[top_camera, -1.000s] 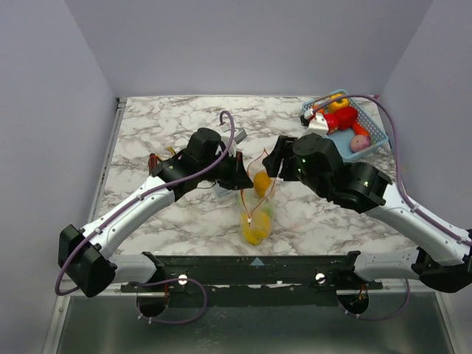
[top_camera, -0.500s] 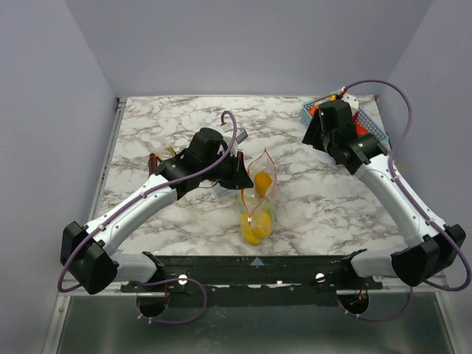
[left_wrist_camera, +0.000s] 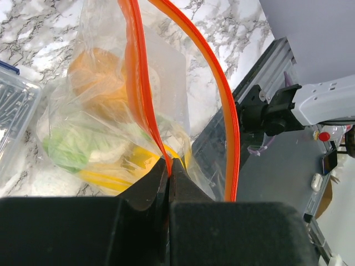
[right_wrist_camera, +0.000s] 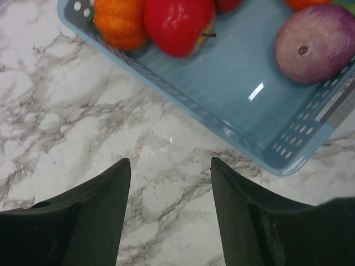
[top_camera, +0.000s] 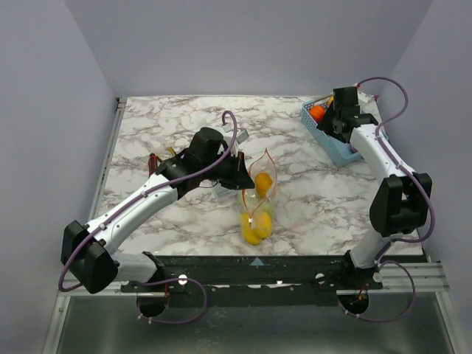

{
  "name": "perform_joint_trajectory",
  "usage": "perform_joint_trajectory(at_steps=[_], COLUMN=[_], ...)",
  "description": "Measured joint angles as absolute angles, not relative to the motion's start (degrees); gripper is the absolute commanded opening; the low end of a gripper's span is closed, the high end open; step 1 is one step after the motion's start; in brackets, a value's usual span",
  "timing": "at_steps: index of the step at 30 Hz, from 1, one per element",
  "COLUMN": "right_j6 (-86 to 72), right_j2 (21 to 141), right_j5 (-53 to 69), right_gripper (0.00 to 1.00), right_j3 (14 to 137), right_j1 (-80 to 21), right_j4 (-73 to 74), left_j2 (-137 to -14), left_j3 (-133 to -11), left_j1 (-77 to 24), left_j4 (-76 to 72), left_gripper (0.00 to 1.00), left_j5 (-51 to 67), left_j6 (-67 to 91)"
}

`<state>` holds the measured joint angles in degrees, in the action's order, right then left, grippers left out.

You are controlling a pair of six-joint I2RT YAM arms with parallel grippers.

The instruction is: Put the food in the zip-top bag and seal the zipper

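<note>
To the left of the zip-top bag (top_camera: 256, 210), the left arm (top_camera: 140, 206) stretched across the marbled counter (top_camera: 162, 125). The left jaws were clamped shut on the bag's zipper (left_wrist_camera: 138, 83), with one red-orange strip caught between the two tips. A rigid clear box (left_wrist_camera: 14, 119) lay just beside the bag on that same left side.

The bag itself stood with its mouth held up and gaping. The free half of the strip bowed away from the pinched half, and the bag's lower part rested on the counter. Food sat inside it: an orange piece (left_wrist_camera: 97, 75) was highest, a white-green piece (left_wrist_camera: 69, 147) lay below it, and a yellow piece (left_wrist_camera: 130, 163) was at the bottom.

Well to the right of the bag and farther back, the right arm (top_camera: 376, 151) reached a blue basket (right_wrist_camera: 222, 77). The right jaws were spread wide and held nothing. They hung over bare counter just beside the basket's rim, on the side facing the bag. In the basket lay a ribbed orange piece (right_wrist_camera: 119, 25), a red apple (right_wrist_camera: 177, 22) touching it, and a round purplish piece (right_wrist_camera: 313, 36) apart from both.
</note>
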<state>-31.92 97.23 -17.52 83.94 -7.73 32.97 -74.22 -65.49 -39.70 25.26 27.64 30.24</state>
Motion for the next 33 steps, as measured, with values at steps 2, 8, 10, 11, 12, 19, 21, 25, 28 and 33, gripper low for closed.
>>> perform_joint_trajectory(at_steps=[2, 8, 10, 11, 12, 19, 21, 25, 28, 33], right_j6=[-32.1, -35.5, -37.8, -38.9, -39.9, -44.7, -45.5, -46.7, -47.8, -48.8], right_j2=[98.4, 98.8, 98.8, 98.8, 98.8, 104.6, 107.4, 112.7, 116.8, 122.8], right_j5=[-17.0, -12.5, -11.4, -11.0, -10.8, -7.7, -6.4, -3.3, -1.0, 1.5], right_gripper=[0.64, 0.86, 0.92, 0.93, 0.94, 0.96, 0.96, 0.96, 0.96, 0.96], right_j3=[84.7, 84.0, 83.0, 82.3, 81.4, 81.5, 82.5, 84.2, 86.4, 90.4], right_j1=[-6.2, 2.2, 4.7, 5.9, 6.8, 7.6, 7.6, 8.5, 9.8, 11.7], right_j4=[31.1, 23.2, 19.6, 17.6, 15.5, 7.1, 5.7, 3.7, 3.4, 3.1], left_j2=[-74.2, -74.2, -74.2, -74.2, -74.2, -73.8, -72.9, -71.7, -71.2, -70.9], left_j3=[-65.5, -65.5, -65.5, -65.5, -65.5, -65.3, -64.8, -64.6, -64.6, -64.1], left_j1=[-39.7, -39.7, -39.7, -39.7, -39.7, -39.7, -39.7, -39.7, -39.7, -39.8], left_j4=[25.1, 24.9, 24.9, 24.9, 24.9, 24.6, 24.4, 24.4, 24.3, 24.1], left_gripper=[0.0, 0.0, 0.0, 0.0, 0.0, 0.0, 0.0, 0.0, 0.0, 0.0], left_j5=[27.7, 27.8, 27.9, 28.0, 28.1, 28.2, 28.2, 28.2, 28.5, 28.6], left_j6=[30.3, 30.4, 30.5, 30.6, 30.7, 31.1, 31.2, 31.2, 31.2, 31.1])
